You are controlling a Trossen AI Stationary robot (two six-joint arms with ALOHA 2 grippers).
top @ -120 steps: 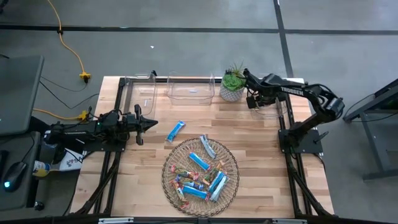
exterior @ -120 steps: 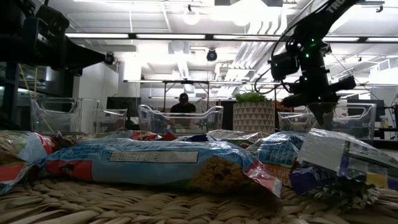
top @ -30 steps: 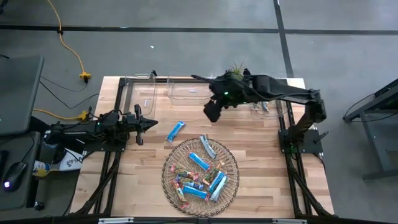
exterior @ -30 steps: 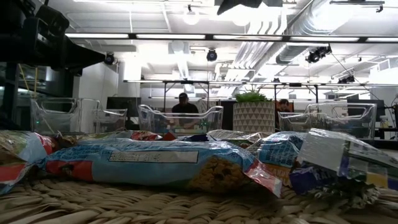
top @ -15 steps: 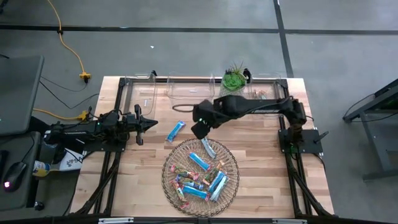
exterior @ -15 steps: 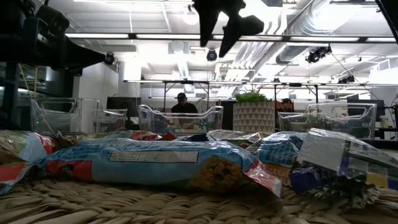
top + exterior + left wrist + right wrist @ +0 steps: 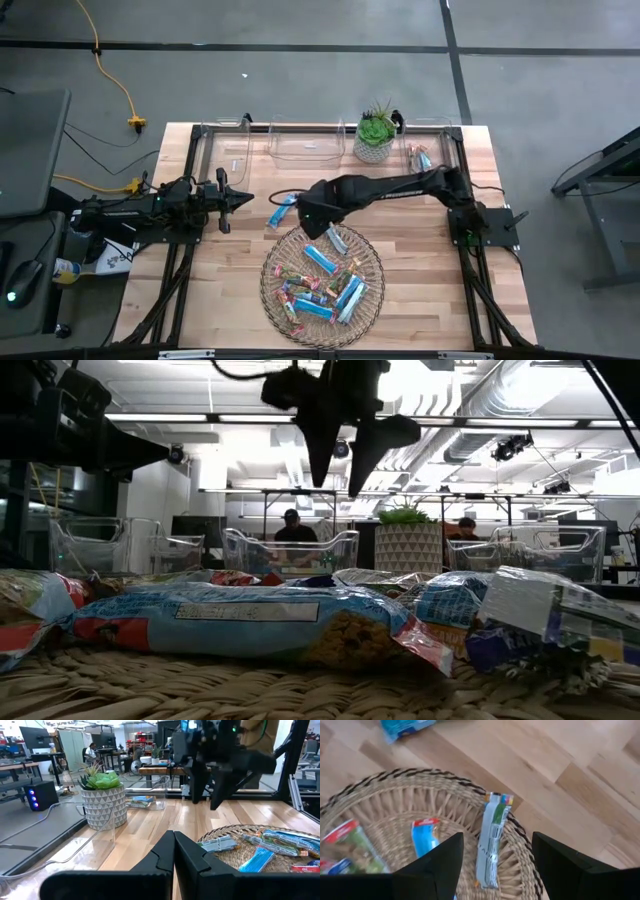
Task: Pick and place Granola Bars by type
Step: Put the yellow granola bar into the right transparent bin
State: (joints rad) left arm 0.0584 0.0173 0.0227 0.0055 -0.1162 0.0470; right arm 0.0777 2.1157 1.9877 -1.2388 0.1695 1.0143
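Several granola bars (image 7: 322,285), blue, silvery and tan, lie in a round woven basket (image 7: 266,276) near the table's front. A silvery bar (image 7: 492,840) rests across the basket's far rim (image 7: 420,772). One blue bar (image 7: 283,210) lies on the bare table just beyond the basket. My right gripper (image 7: 314,222) hangs open above the basket's far rim, pointing steeply down, its fingers (image 7: 440,865) standing either side of the silvery bar and well above it. My left gripper (image 7: 240,200) waits shut at the table's left, pointing level.
Clear plastic bins (image 7: 307,146) line the far edge; the right one (image 7: 430,152) holds some bars. A small potted plant (image 7: 375,135) stands between them. Bare wood lies left and right of the basket.
My right gripper has swung from near the plant at the far edge toward the table's left and near side, rising a little to hang over the basket's far rim. It has tipped from slanting to steeply down, has rolled, and has opened wider.
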